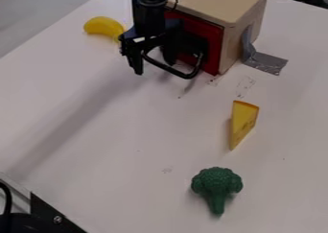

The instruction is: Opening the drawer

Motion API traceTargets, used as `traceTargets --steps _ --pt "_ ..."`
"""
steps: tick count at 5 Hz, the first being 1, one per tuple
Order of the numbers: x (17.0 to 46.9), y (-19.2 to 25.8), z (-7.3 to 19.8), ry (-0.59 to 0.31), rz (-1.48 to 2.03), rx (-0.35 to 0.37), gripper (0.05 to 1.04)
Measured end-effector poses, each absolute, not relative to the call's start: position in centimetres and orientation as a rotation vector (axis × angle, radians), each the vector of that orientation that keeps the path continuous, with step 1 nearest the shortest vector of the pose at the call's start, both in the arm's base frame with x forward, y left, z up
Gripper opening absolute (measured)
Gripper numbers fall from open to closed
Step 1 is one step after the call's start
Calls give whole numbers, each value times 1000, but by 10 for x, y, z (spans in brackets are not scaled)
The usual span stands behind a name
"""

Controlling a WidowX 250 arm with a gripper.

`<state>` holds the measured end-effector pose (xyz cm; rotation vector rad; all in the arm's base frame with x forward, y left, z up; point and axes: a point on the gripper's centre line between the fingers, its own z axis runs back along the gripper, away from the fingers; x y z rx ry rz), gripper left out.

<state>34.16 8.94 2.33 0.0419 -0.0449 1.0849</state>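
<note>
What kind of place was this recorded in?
Probably a robot test bench: a robot gripper hangs over a white table with toy food and a wooden box fixed with tape.

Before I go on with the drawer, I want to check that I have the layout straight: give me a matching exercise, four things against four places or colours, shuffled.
Things:
1. Banana
2. Cheese
3. Broccoli
4. Tape

Places or colours:
A. Grey, running from the box onto the table
B. Right of centre in the view, narrow tip toward the bottom edge
C. Upper left of the view, beside the gripper
D. Green, lowest of the four in the view

Pairs: 1-C, 2-B, 3-D, 4-A
</note>
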Motion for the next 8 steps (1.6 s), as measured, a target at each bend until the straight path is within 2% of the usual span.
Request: traceTargets --steps 1,2,4,5,8 --pt "342 90 20 -31 1085 50 999" --pt "345 90 23 -29 1087 50 946" --pt "341 87 16 -35 1081 42 364" --pt "329 82 14 -33 1087 40 294" --pt "301 74 11 -29 1094 33 287"
